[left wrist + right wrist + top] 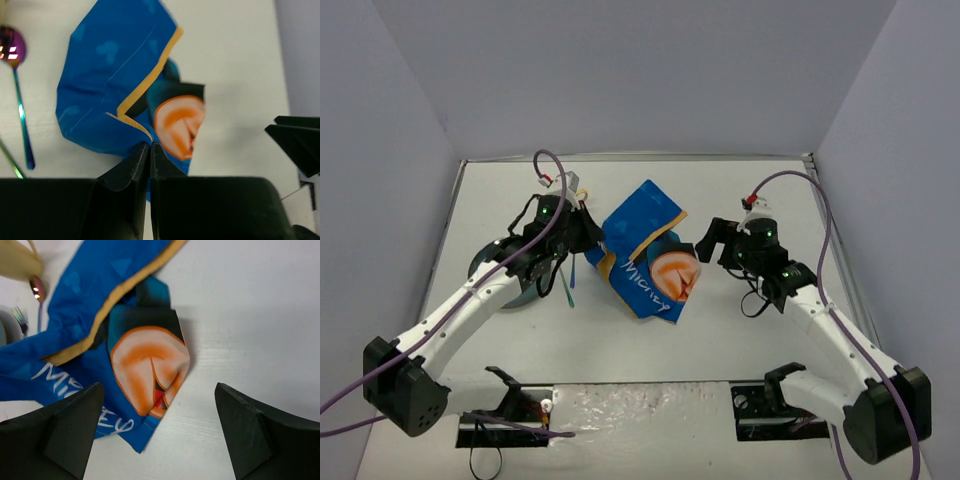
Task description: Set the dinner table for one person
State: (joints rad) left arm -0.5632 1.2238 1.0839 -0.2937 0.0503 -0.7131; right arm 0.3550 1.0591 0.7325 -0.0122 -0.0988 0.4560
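A blue Mickey-print placemat (642, 258) lies crumpled and folded over itself in the middle of the white dinner table (750, 190). My left gripper (592, 236) is at the placemat's left edge, and in the left wrist view it (150, 145) is shut with the blue cloth (105, 85) pinched between its tips. My right gripper (712, 240) stands open just right of the placemat. In the right wrist view the orange-printed fold (150, 365) lies between its spread fingers (75, 430), which do not touch it.
A dark plate (488, 272) sits at the left, partly under my left arm. An iridescent spoon (20, 110) and a fork (20, 320) lie left of the placemat. A cream-coloured object (15, 260) is beside them. Grey walls enclose the table.
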